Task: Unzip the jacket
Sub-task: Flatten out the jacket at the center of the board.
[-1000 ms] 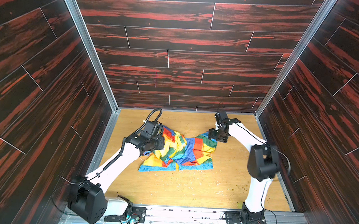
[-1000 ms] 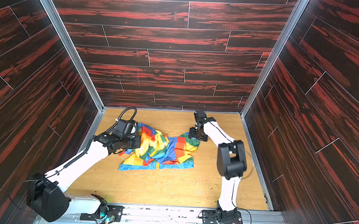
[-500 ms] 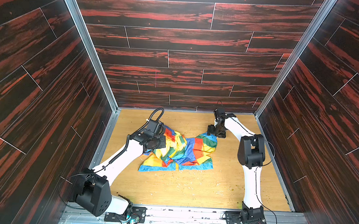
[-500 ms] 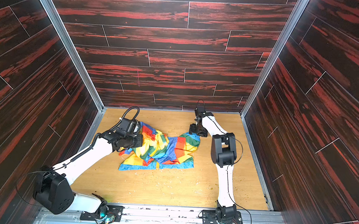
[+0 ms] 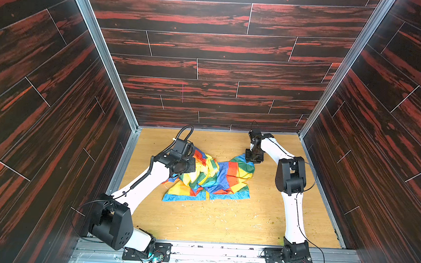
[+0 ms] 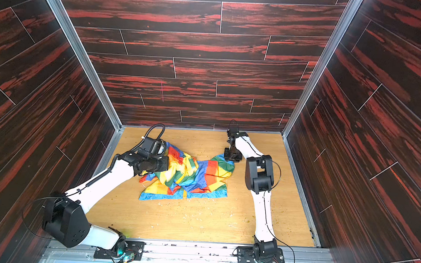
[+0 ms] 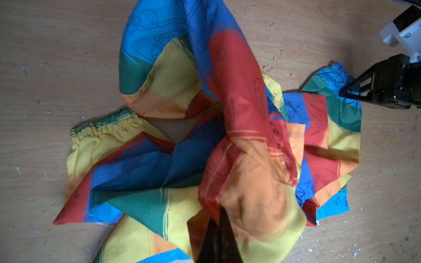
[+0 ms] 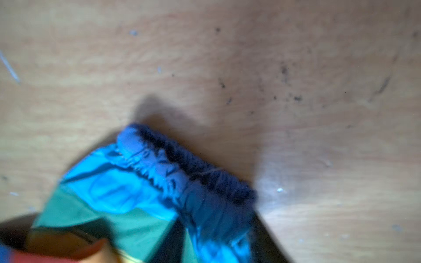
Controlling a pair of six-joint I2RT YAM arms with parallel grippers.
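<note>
The jacket (image 5: 214, 176) (image 6: 192, 175) lies crumpled on the wooden floor, striped blue, red, yellow and green. Its zipper is lost in the folds. My left gripper (image 7: 218, 227) is shut on a raised red-orange fold of the jacket (image 7: 239, 141); both top views show it at the garment's left side (image 5: 196, 164) (image 6: 168, 163). My right gripper (image 8: 218, 239) (image 5: 252, 160) (image 6: 231, 158) points down at the jacket's far right corner. Its dark fingers (image 8: 266, 241) are closing on the sleeve's blue elastic cuff (image 8: 182, 177).
Dark red plank walls (image 5: 208, 62) and metal corner posts (image 5: 104, 57) enclose the floor on three sides. Small crumbs and white flecks (image 5: 224, 219) are scattered over the wood (image 5: 224, 224) in front of the jacket. The arm bases sit on a metal rail (image 5: 210, 255) at the front.
My right gripper is closing on the sleeve cuff, and that arm's elbow has swung in toward the middle. The left gripper still holds its fold, and its arm has drawn slightly closer.
</note>
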